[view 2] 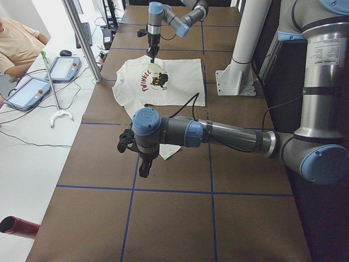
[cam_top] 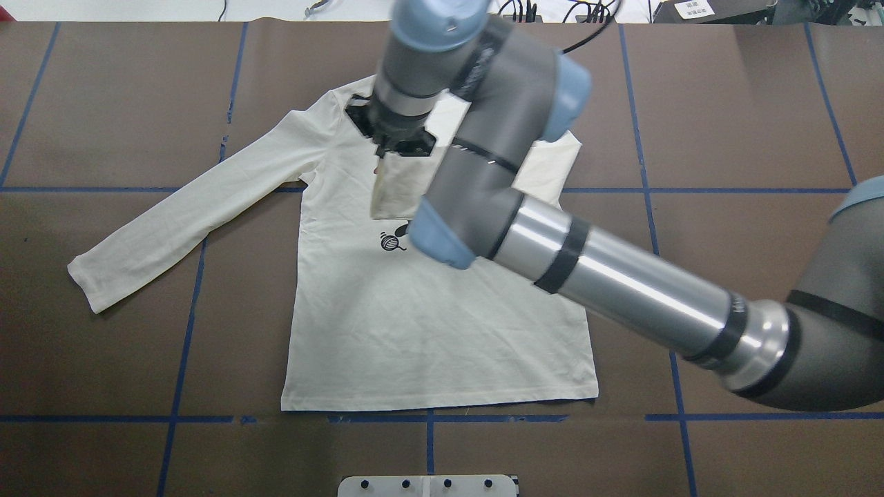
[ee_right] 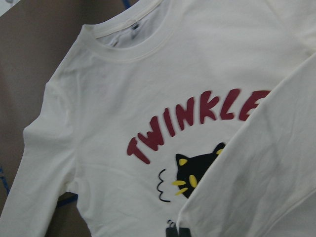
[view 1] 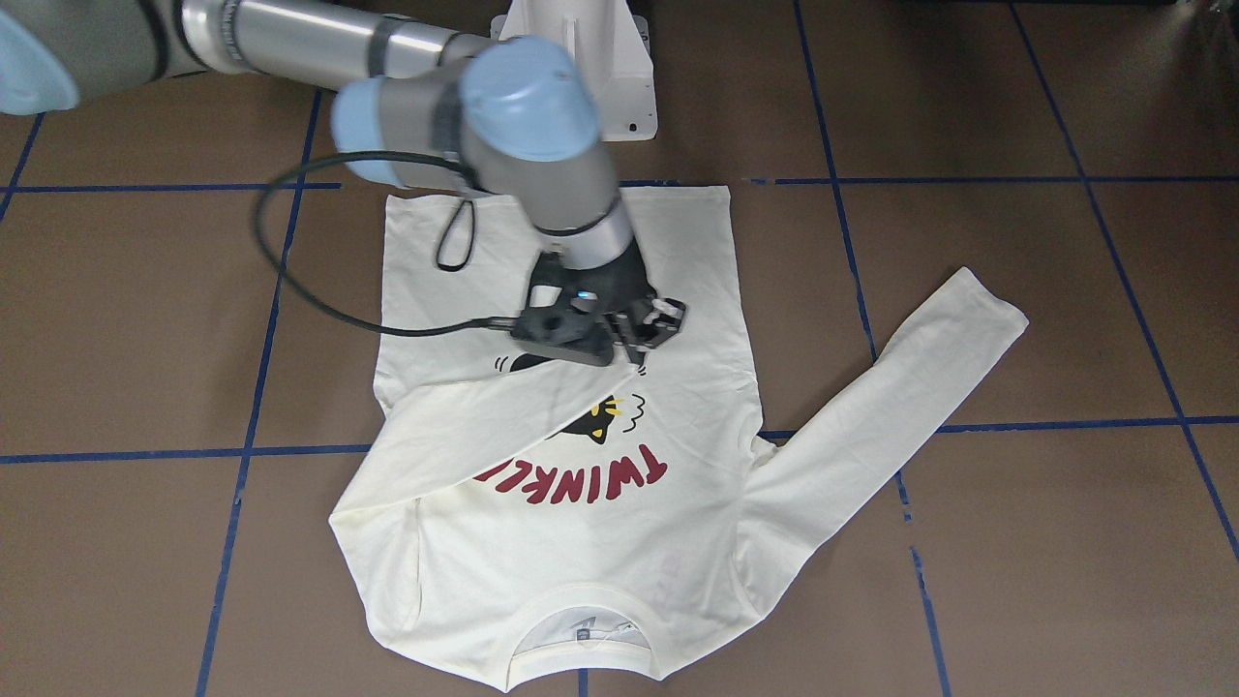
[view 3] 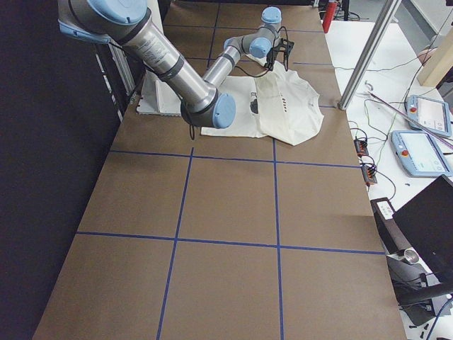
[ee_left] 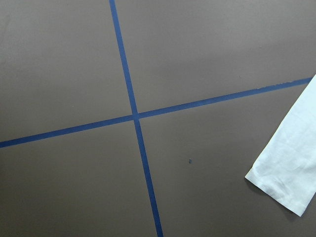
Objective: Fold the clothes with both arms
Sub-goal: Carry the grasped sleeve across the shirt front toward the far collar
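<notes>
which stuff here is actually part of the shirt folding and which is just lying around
Part of the job: shirt, right gripper holding its folded-over sleeve, left gripper near the other cuff.
Just lying about: tablets, red tube, white stand, grabber stick.

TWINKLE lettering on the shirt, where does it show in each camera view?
Exterior front-facing: TWINKLE lettering at centre, upside down, partly under the folded sleeve.
Overhead exterior: hidden behind the right arm.
Exterior left: upper centre, small lettering.
Exterior right: upper centre, tiny lettering.
Left wrist: not in it.
Right wrist: centre, large lettering.
Shared landmark: the black cat beside it.
</notes>
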Controlling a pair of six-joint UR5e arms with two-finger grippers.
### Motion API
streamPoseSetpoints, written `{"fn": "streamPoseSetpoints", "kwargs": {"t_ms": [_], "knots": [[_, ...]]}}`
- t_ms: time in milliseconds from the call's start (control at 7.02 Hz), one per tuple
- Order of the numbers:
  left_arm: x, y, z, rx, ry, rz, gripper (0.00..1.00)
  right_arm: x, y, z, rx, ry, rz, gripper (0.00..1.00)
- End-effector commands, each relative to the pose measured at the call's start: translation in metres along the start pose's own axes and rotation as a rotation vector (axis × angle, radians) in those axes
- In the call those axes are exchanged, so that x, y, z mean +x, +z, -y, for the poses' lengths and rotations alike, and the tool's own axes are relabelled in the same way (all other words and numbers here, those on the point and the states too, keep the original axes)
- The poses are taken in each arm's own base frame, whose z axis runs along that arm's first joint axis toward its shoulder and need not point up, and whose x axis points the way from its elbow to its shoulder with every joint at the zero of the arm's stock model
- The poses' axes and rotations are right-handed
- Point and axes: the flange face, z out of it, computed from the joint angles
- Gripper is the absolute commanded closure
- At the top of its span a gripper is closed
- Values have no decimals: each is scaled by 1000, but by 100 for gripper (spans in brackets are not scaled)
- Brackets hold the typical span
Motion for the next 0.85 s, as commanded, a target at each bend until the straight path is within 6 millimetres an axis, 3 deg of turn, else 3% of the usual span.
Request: {"fn": "streamPoseSetpoints", "kwargs": {"t_ms": [0,142,285,712], "knots": [[3,-3,1,5,7,2,0,-47,88,-74,93,-94,69,100],[4,-4,1,8,9,1,0,-52,102,-76,98,-93,39,96],[8,-7,2,15,17,2,0,-54,101,-79,105,-95,42,63],[22,-7,7,28,46,-56,0,-77,91,-75,147,-87,62,34]]}}
